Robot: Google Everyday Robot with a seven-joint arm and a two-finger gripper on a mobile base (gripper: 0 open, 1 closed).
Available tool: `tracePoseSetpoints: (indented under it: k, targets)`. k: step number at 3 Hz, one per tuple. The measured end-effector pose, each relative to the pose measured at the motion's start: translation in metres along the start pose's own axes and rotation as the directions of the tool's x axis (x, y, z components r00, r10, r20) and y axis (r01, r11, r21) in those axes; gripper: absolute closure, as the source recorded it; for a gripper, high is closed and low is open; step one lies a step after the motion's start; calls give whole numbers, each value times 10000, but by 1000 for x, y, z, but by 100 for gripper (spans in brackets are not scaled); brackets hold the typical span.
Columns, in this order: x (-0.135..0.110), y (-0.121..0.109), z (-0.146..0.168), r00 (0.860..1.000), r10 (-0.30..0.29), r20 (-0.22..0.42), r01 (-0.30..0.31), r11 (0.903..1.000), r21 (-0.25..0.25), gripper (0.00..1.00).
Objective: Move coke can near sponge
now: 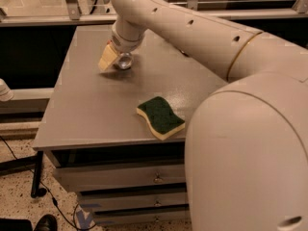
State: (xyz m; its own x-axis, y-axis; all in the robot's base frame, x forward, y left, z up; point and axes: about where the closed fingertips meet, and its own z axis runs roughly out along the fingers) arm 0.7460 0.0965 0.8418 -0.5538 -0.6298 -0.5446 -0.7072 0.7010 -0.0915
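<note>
The sponge, dark green on top with a yellow foam layer, lies near the front edge of the grey table. My gripper is at the table's far left part, well behind the sponge. It reaches down over the coke can, of which only a silver end shows. A tan finger is at the can's left side and the jaws are still wide open, just starting to close around the can. The rest of the can is hidden by the wrist.
My large white arm fills the right side of the view and hides the table's right part. Drawers sit under the tabletop. A railing and glass panel run behind the table's far edge.
</note>
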Motion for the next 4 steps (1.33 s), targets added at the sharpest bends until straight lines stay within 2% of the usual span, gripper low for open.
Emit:
tracePoseSetpoints:
  k: [1, 3, 4]
  targets:
    - [4, 0, -10, 9994, -335, 27, 334, 9994, 44, 39]
    - [15, 9, -39, 9938, -1078, 258, 1083, 9939, -200, 85]
    - [30, 10, -58, 9842, -1727, 382, 1743, 9837, -443, 100]
